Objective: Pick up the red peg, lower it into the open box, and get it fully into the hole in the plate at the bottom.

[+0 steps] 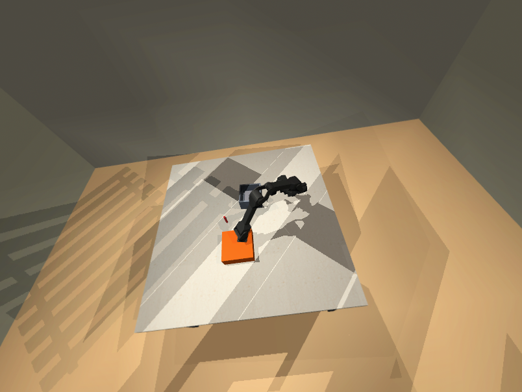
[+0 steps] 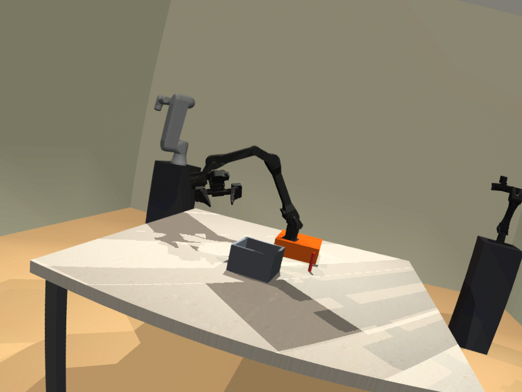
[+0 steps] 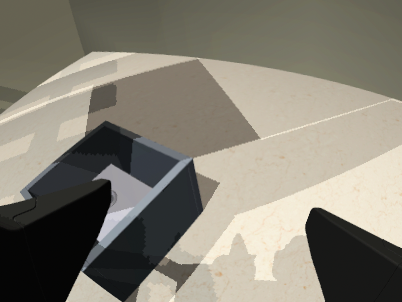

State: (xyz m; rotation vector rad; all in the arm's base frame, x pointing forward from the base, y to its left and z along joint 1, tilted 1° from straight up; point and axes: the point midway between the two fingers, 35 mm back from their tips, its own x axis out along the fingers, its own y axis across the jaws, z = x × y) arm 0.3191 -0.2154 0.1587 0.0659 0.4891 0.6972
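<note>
Left to right in the exterior view, the tool (image 1: 291, 185) (image 2: 219, 204) (image 3: 213, 207) hangs spread, the open-topped box (image 1: 245, 204) (image 2: 252, 263) (image 3: 175, 215) sits mid-way, and the slim red peg (image 1: 225, 219) (image 2: 311, 261) stands beyond it on the surface (image 1: 286, 278) (image 2: 168, 295) (image 3: 300, 175) — a wide, low swing could knock box or peg.

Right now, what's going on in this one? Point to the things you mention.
A black arm, mounted on an orange block (image 1: 236, 249) (image 2: 298, 249), holds its open, empty jaws in the air. The red peg (image 1: 225, 219) (image 2: 311, 262) stands on the table (image 1: 274, 291) (image 2: 139, 261) (image 3: 300, 165), outside the open box (image 1: 243, 204) (image 2: 252, 261) (image 3: 170, 215). The plate (image 3: 131, 186) shows at the box's bottom. Nothing is being handled.
</note>
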